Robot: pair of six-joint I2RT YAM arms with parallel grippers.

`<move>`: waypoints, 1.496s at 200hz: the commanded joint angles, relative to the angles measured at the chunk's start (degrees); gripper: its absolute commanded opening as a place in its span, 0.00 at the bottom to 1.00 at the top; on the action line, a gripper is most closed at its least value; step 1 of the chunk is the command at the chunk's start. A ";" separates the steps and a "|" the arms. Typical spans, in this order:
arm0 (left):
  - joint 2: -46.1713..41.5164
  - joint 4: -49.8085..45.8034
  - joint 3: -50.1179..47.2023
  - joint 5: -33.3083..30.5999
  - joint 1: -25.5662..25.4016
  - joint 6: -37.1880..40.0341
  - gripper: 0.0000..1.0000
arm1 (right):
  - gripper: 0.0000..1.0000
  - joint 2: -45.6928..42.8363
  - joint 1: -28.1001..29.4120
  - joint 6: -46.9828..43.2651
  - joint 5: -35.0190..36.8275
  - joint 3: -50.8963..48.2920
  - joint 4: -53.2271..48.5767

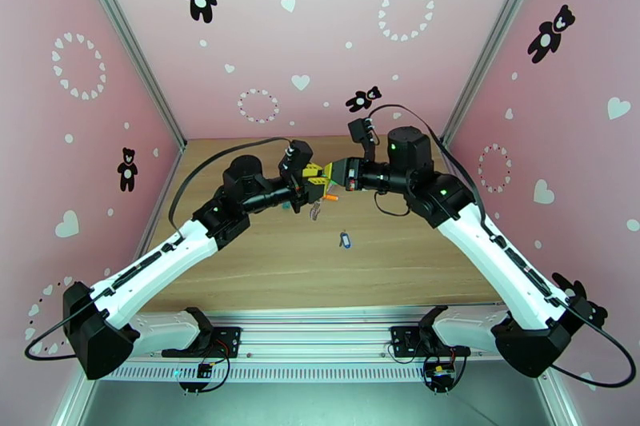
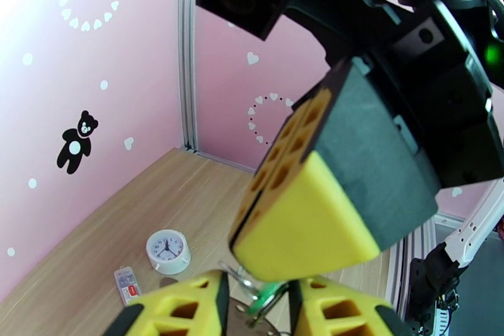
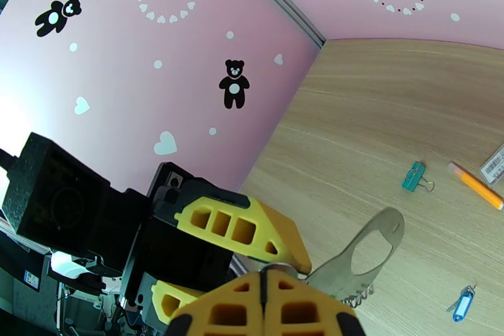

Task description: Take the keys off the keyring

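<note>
The top view looks steeply down from above and behind the arm bases (image 1: 210, 340), far enough to take in the whole table (image 1: 264, 276) and 3 pink walls (image 1: 320, 28). The left wrist view sits close behind the left claw (image 2: 257, 304), facing the right claw (image 2: 252, 255); the right wrist view looks back the opposite way. All 3 share the claws' meeting point.

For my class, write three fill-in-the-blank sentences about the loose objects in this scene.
The small key with the blue plastic head lies loose on the wooden ____.
The small round clock has a ____ case.
The pen lying near the teal binder clip is coloured ____.
Missing words: table; white; orange.
</note>
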 commanded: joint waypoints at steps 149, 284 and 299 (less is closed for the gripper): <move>0.76 0.59 1.67 7.63 1.69 3.08 0.36 | 0.00 -1.58 0.40 2.01 -2.33 -1.73 4.95; 0.05 -4.15 2.71 5.55 1.81 8.34 0.31 | 0.00 -0.95 0.41 -0.64 -0.23 0.91 0.49; 0.38 -3.85 3.13 5.46 1.77 8.37 0.35 | 0.00 -0.82 0.40 -0.19 -0.75 0.72 1.15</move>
